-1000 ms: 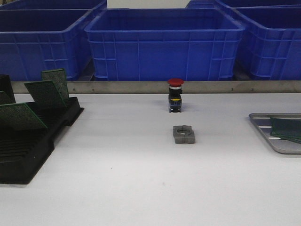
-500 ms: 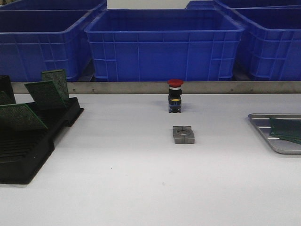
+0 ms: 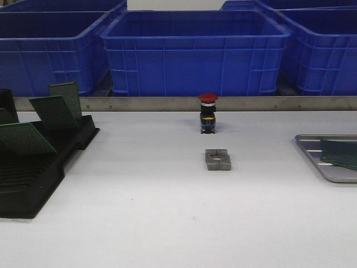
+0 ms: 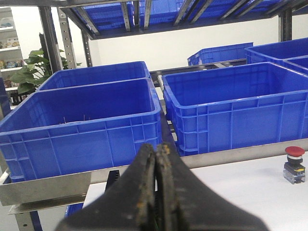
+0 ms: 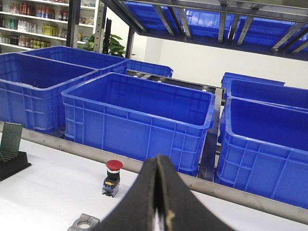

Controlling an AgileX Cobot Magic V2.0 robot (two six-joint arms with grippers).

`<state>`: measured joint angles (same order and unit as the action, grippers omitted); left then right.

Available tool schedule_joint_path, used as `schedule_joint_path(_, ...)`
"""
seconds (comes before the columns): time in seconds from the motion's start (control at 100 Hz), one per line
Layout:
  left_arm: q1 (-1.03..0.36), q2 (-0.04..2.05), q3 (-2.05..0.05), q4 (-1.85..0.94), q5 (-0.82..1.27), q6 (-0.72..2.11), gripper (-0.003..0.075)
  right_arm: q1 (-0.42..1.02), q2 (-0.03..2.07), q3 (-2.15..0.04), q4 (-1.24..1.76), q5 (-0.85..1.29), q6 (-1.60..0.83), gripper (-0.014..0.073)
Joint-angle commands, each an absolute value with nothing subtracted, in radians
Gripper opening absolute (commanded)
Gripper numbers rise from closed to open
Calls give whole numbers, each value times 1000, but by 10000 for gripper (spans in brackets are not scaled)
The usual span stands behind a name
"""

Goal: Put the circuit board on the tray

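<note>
Right of the red-capped push button [image 3: 208,113], at the table's edge of the front view, you see the tray [image 3: 312,153]: flat silver-grey metal with a low rim and a rounded corner, partly cut off by the frame. A dark green circuit board [image 3: 339,152] lies flat on it, and a second board edge seems to peek from beneath, though you cannot tell for sure. Just in front of the button sits a small grey metal block [image 3: 217,159], squarish with notched corners and a round hole in its top face. Far left of the button stands a black slotted plastic rack [image 3: 39,167], with several green perforated boards [image 3: 53,112] leaning tilted in its slots. Behind the button, past a steel rail, big blue ribbed plastic bins [image 3: 195,53] line the back. The white table [image 3: 167,223] is smooth and matte. Neither arm shows in the front view. In the wrist views, your left gripper [image 4: 158,159] has its worn black fingers pressed together with nothing between them, and your right gripper [image 5: 158,166] is likewise closed and empty.
</note>
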<state>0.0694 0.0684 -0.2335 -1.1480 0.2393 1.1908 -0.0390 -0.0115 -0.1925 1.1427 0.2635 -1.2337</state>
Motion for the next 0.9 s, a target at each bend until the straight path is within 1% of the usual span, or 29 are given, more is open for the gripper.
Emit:
schedule_joint_path(0.0, 73, 78, -260, -1175, 215, 1186, -20, -41, -21, -214, 1166, 239, -1244, -61)
schedule_joint_path(0.68, 73, 78, -260, -1173, 215, 1186, -20, -41, -21, -214, 1166, 241, -1244, -61)
schedule_joint_path(0.77, 73, 78, -255, -1169, 154, 1186, -20, -41, -21, -214, 1166, 241, -1244, -61)
schedule_joint_path(0.89, 73, 81, -251, -1154, 152, 1163, -20, -41, -21, -214, 1166, 241, -1244, -61)
